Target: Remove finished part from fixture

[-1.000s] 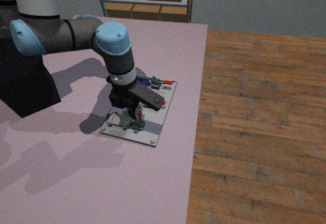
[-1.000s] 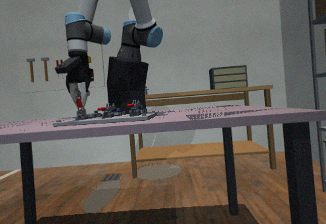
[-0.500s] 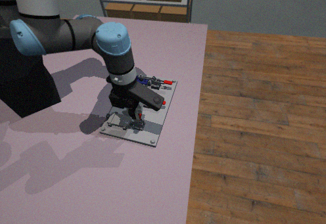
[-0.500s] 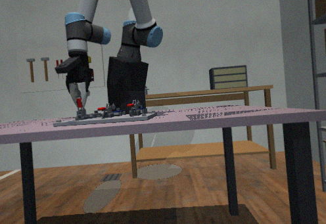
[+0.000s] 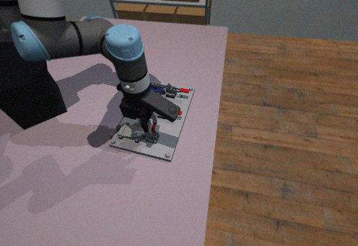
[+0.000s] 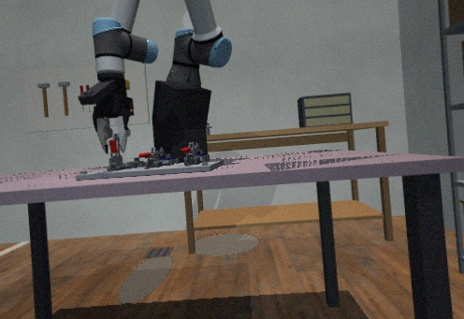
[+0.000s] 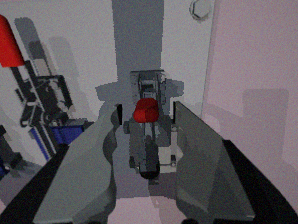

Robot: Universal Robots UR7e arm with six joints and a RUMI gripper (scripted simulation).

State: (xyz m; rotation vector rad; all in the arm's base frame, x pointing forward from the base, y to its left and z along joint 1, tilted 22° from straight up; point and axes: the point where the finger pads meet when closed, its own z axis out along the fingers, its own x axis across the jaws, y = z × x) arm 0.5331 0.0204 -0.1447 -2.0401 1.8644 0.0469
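Finished part indistinct; pincer partly open, holding nothing, 2 fingers astride 1 red clamp handle.

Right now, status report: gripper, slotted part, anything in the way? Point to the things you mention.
Gripper [image 5: 149, 130] [image 6: 115, 151] [image 7: 147, 104] partly open, holding nothing. Slotted part not clearly made out. Red clamp handle [image 5: 154, 128] [image 6: 112, 147] [image 7: 146, 110] upright between the fingers, likely in the way going down.

Fixture: grey plate, flat, center of top view; blue blanks at its clamps, left in wrist view; slotted part unclear.
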